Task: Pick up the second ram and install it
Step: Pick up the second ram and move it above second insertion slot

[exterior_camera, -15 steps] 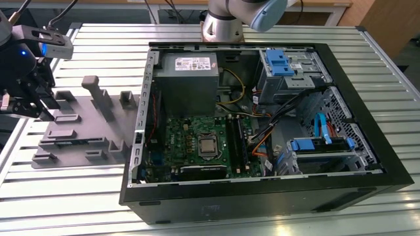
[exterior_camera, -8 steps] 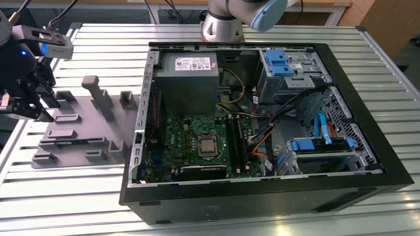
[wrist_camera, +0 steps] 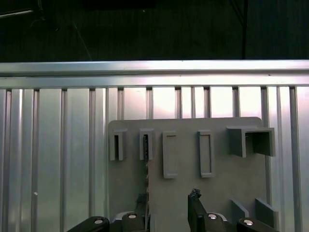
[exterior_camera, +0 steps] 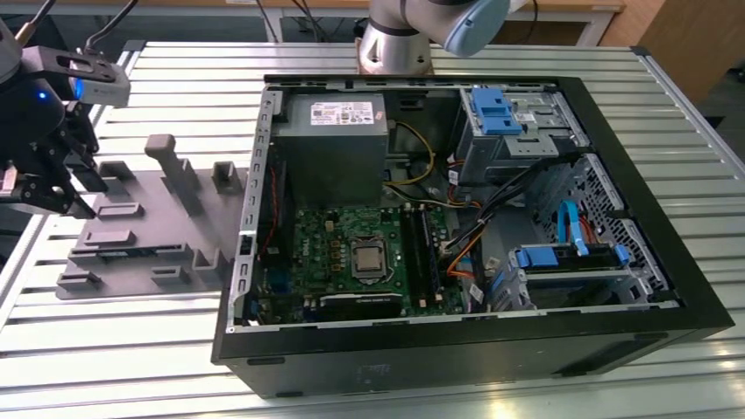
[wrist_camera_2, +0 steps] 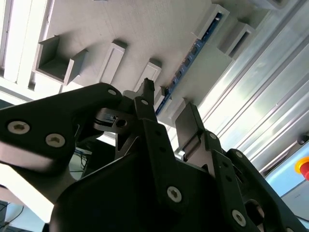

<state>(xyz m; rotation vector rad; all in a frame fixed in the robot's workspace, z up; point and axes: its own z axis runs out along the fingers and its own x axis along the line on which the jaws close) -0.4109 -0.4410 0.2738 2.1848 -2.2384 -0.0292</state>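
- The second ram [wrist_camera_2: 193,54] stands on edge in a slot of the grey moulded tray [wrist_camera_2: 120,24]. In the second wrist view it is a thin blue-green strip running away from the fingers.
- In the first wrist view, the ram [wrist_camera: 146,166] is a narrow edge-on line in the tray [wrist_camera: 222,183], and its near end is right by one fingertip [wrist_camera: 143,199].
- The gripper [wrist_camera_2: 166,99] hangs low over the tray with its jaws spread apart and gripping nothing. Contact with the stick can't be made out.
- In the exterior view, the gripper [exterior_camera: 52,199] is at the exterior view's left, above the tray's [exterior_camera: 163,240] outer edge.
- The tray lies on the slatted metal table [exterior_camera: 117,349], just beside the open computer case [exterior_camera: 466,349].
- Inside the case are the green motherboard [exterior_camera: 338,253] and the grey power-supply box [exterior_camera: 331,131].
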